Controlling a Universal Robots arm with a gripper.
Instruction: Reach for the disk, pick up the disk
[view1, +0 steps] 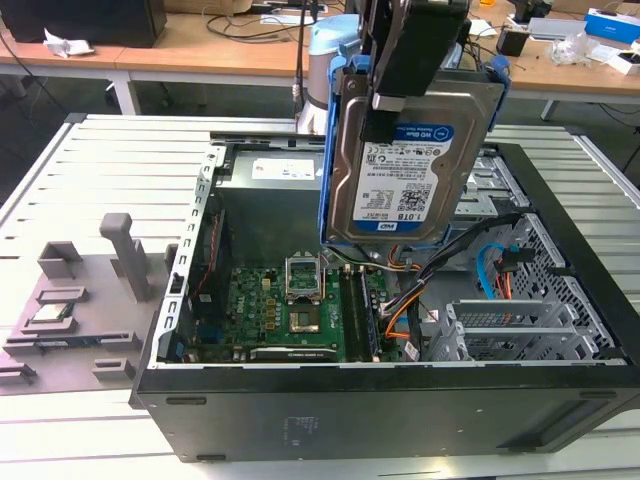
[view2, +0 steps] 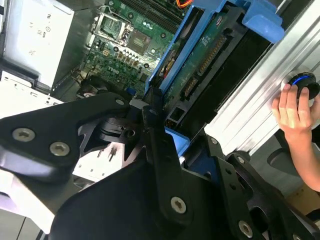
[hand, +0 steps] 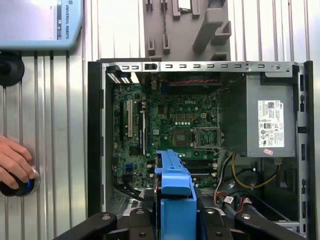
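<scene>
The disk (view1: 415, 150), a silver hard drive with a white-and-blue label in a blue plastic carrier, hangs upright above the open computer case (view1: 400, 410). My gripper (view1: 386, 112) comes down from above and is shut on the disk, one black finger lying across its labelled face. In the second wrist view the disk (view2: 200, 65) shows its green circuit-board side, with the gripper (view2: 162, 125) clamped on its edge. In the first wrist view the carrier's blue edge (hand: 175, 195) stands between the black fingers (hand: 142, 220), over the motherboard.
Under the disk lie the motherboard (view1: 285, 305), orange and blue cables (view1: 495, 270) and silver drive bays (view1: 510, 335). A grey power supply (hand: 267, 120) fills one corner of the case. A grey fixture (view1: 75, 310) sits at the exterior view's left. A person's hand (hand: 15, 162) rests on a round button.
</scene>
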